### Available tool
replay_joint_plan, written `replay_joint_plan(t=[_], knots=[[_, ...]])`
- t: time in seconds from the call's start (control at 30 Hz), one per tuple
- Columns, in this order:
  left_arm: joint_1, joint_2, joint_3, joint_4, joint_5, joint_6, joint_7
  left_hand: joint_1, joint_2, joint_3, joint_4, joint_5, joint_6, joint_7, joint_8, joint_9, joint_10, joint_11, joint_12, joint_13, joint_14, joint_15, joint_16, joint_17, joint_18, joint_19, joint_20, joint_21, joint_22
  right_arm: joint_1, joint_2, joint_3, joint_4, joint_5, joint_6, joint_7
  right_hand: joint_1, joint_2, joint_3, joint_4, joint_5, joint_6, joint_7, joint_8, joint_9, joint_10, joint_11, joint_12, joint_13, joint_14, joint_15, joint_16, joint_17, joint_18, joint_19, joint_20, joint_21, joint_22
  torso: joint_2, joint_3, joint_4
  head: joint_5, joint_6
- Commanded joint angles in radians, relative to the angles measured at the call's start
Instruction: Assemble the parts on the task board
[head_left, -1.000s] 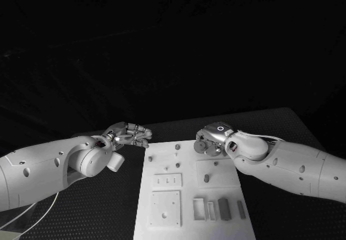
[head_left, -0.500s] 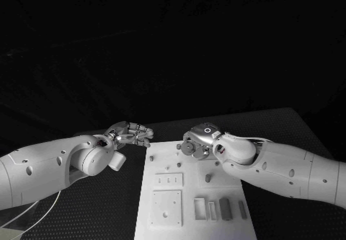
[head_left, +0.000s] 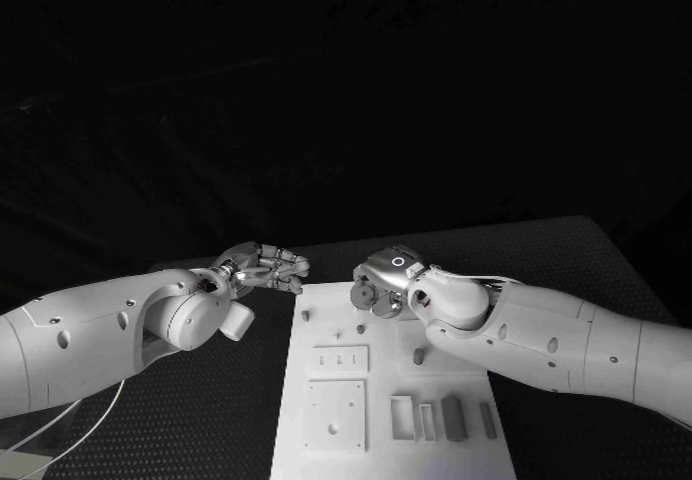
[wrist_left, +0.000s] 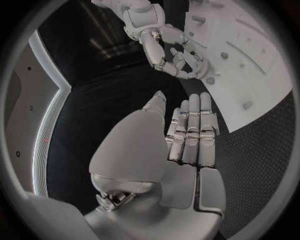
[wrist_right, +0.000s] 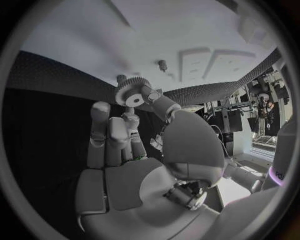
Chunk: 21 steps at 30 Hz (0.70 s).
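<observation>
Pegs (head_left: 359, 330) beside right hand (head_left: 384, 284)

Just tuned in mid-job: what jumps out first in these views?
The right hand pinches a small toothed grey gear above the far end of the white task board. The left hand hovers beside the board's far left corner, holding nothing. Slim grey rectangular parts lie beside empty white frames near the board's near edge.

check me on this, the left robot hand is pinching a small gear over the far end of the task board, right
Not quite: the right robot hand pinches the small gear, as the right wrist view shows. The left robot hand holds nothing, beside the board. The rest stands: the gear is over the far end of the task board.
</observation>
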Motion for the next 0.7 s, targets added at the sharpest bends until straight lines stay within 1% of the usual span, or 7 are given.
replay_joint_plan(t=[0.03,0.17,0.27,0.37,0.4,0.53,0.7], knots=[[0.001,0.003,0.001,-0.001,0.0,-0.002,0.007,-0.003,-0.002,-0.002,-0.001,-0.001,0.005,0.012,-0.004,0.002,0.007,0.001,-0.006,0.001,0.001,0.0,-0.004,0.001,0.011,0.0,0.002,-0.005,0.001,-0.007,0.011,-0.001,-0.011,-0.031,0.002,-0.005,0.002,-0.008,-0.001,0.006,0.004,0.043,0.047,0.0,0.001,0.007,-0.001,-0.002,-0.001,0.0,-0.005,0.0,-0.001,0.04,0.005,-0.001,0.002,0.013,0.002,-0.003,0.0082,-0.001,-0.002],[0.001,0.004,0.001,-0.001,0.0,-0.002,0.008,-0.002,-0.002,-0.002,-0.001,-0.001,0.005,0.012,-0.004,0.002,0.007,0.001,-0.006,0.001,0.001,0.0,-0.004,0.001,0.011,0.0,0.002,-0.006,0.001,-0.014,0.023,-0.001,-0.021,-0.028,0.005,-0.004,0.002,-0.008,-0.001,0.007,0.004,0.043,0.047,-0.001,0.002,0.007,-0.001,-0.002,-0.001,0.0,-0.005,0.0,-0.001,0.04,0.005,-0.001,0.002,0.013,0.003,-0.0035,0.0086,0.0,-0.004],[0.001,0.003,0.001,0.0,0.0,-0.001,0.008,-0.002,-0.002,-0.002,-0.001,-0.001,0.005,0.012,-0.004,0.002,0.007,0.001,-0.006,0.001,0.001,0.0,-0.004,0.001,0.011,0.0,0.002,-0.006,0.001,-0.019,0.032,-0.001,-0.028,-0.028,0.005,-0.004,0.002,-0.008,0.0,0.007,0.004,0.043,0.047,-0.001,0.002,0.007,-0.001,-0.002,-0.001,0.0,-0.005,0.0,-0.001,0.04,0.005,-0.001,0.002,0.013,0.003,-0.003,0.0067,0.002,-0.006],[0.001,0.004,0.001,0.0,0.0,-0.001,0.008,-0.002,-0.002,-0.002,-0.001,-0.001,0.005,0.012,-0.004,0.002,0.007,0.001,-0.006,0.001,0.001,0.0,-0.004,0.002,0.011,0.0,0.002,-0.006,0.001,-0.022,0.041,-0.002,-0.034,-0.028,0.007,-0.004,0.002,-0.008,0.0,0.007,0.004,0.043,0.047,-0.001,0.002,0.007,-0.001,-0.002,-0.001,0.0,-0.005,0.0,-0.001,0.04,0.006,-0.001,0.002,0.013,0.003,-0.0041,0.0054,0.004,-0.005],[0.001,0.005,0.001,0.001,0.0,-0.001,0.008,-0.002,-0.002,-0.002,-0.001,-0.001,0.005,0.012,-0.004,0.002,0.007,0.001,-0.006,0.001,0.001,0.0,-0.004,0.002,0.011,0.0,0.002,-0.006,0.001,-0.023,0.044,-0.002,-0.036,-0.028,0.007,-0.004,0.002,-0.008,0.0,0.007,0.004,0.043,0.047,-0.001,0.002,0.007,-0.001,-0.002,-0.001,0.0,-0.005,0.0,-0.001,0.04,0.006,-0.001,0.002,0.013,0.003,-0.0046,0.0058,0.004,-0.005],[0.001,0.006,0.001,0.0,-0.001,-0.001,0.009,-0.002,-0.003,-0.002,-0.001,-0.001,0.005,0.012,-0.005,0.002,0.007,0.001,-0.006,0.001,0.001,0.0,-0.004,0.002,0.011,0.0,0.002,-0.006,0.001,-0.03,0.06,-0.004,-0.052,-0.028,0.002,-0.008,0.002,-0.008,0.0,0.008,0.004,0.043,0.047,-0.001,0.002,0.007,-0.001,-0.002,-0.001,0.0,-0.005,0.0,-0.001,0.04,0.006,-0.001,0.001,0.013,0.003,-0.0043,0.0079,0.004,-0.006],[0.001,0.007,0.001,-0.001,-0.001,0.0,0.009,-0.002,-0.002,-0.002,-0.001,-0.001,0.005,0.012,-0.005,0.002,0.007,0.001,-0.006,0.001,0.002,0.0,-0.005,0.002,0.01,0.0,0.002,-0.006,0.001,-0.036,0.07,-0.006,-0.067,-0.029,0.004,-0.007,0.003,-0.007,0.001,0.009,0.004,0.043,0.047,-0.001,0.002,0.007,-0.001,-0.003,-0.002,0.001,-0.005,0.0,-0.001,0.04,0.006,-0.001,0.001,0.014,0.002,-0.0041,0.0082,0.004,-0.004]])
